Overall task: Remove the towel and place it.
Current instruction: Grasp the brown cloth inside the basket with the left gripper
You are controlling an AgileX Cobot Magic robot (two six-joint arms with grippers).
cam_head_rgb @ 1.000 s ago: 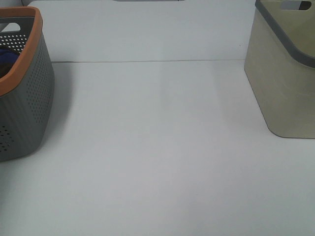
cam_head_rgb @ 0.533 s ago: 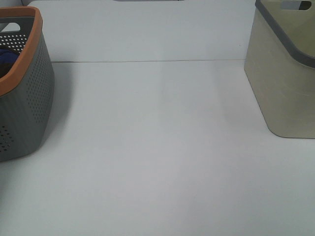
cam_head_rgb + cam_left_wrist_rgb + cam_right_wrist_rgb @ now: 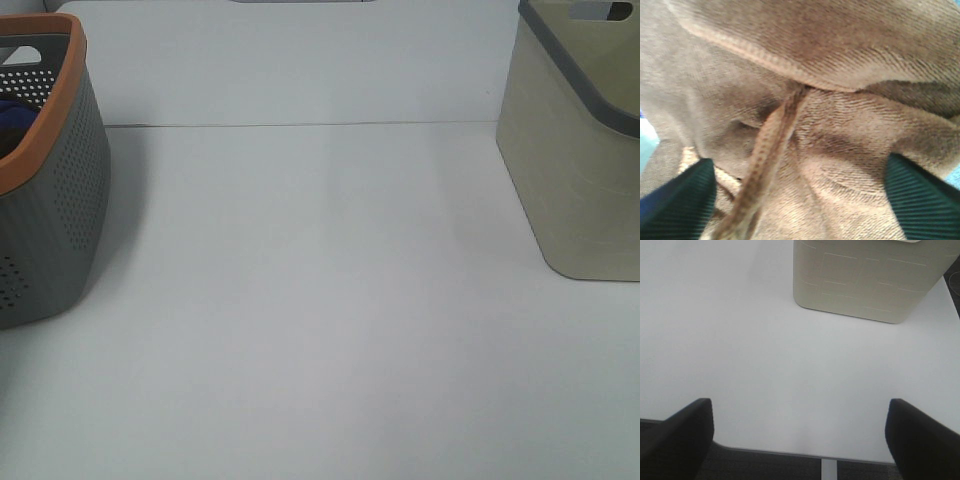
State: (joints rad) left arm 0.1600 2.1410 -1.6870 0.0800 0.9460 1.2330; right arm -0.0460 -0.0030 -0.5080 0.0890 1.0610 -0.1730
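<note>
The towel is a brown plush cloth with a hemmed edge. It fills the left wrist view, crumpled in folds. My left gripper is open right over it, one dark finger on each side of the cloth. The exterior high view shows neither the towel nor either gripper. My right gripper is open and empty above the white table, near its front edge.
A grey perforated basket with an orange rim stands at the left, with a blue cloth inside. A beige basket with a grey rim stands at the right, also in the right wrist view.
</note>
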